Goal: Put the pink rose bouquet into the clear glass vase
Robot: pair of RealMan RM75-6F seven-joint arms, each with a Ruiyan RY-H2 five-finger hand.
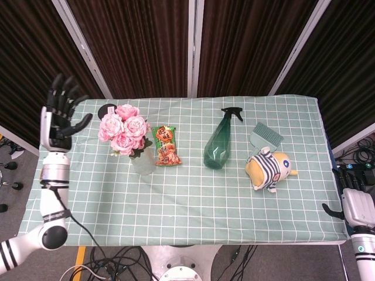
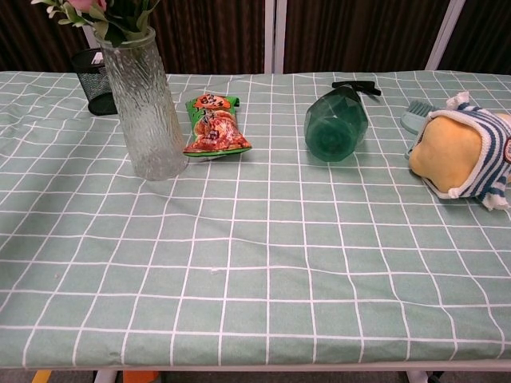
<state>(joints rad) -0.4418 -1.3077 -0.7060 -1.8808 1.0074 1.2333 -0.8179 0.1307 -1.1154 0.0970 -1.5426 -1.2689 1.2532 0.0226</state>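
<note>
Nearest me, off the table's (image 1: 176,199) front right corner, my right hand (image 1: 356,205) hangs low; I cannot tell how its fingers lie. Further in, the clear glass vase (image 2: 145,104) stands upright with the pink rose bouquet (image 1: 124,133) in it, blooms crowding above the rim, stems down inside. Well left of the vase, my left hand (image 1: 58,114) is raised, fingers spread, holding nothing. My worry: the blooms look top-heavy, so a careless sweep of that arm near the vase could tip it. Behind the vase sits a black mesh cup (image 2: 90,80); its contents are hidden.
</note>
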